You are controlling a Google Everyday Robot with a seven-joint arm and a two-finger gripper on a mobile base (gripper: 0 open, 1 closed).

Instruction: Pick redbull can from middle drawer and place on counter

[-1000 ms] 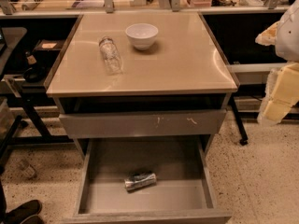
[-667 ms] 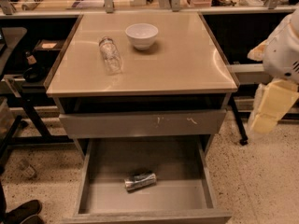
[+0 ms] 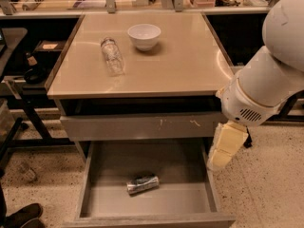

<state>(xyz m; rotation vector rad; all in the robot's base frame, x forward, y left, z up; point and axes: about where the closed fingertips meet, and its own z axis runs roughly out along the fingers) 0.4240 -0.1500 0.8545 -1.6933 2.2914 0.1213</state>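
The redbull can point(image 3: 142, 184) lies on its side on the floor of the open middle drawer point(image 3: 97, 201), near the front middle. The counter point(image 3: 180, 63) is the beige-tan top of the grey cabinet above it. My white arm point(image 3: 268, 75) comes in from the right. The cream-coloured gripper point(image 3: 227, 146) hangs down beside the drawer's right wall, above and to the right of the can and apart from it. It holds nothing that I can see.
A clear bottle point(image 3: 112, 56) lies on its side on the counter's left part, and a white bowl point(image 3: 144, 36) stands behind it. The grey drawer front with white scratches point(image 3: 142, 126) is above the open drawer. Dark shelves flank the cabinet. A shoe point(image 3: 19, 216) is at the bottom left.
My arm has swung in from the far right edge, leftward and down. The gripper now hangs by the drawer's right side. The can, bottle and bowl have not moved.
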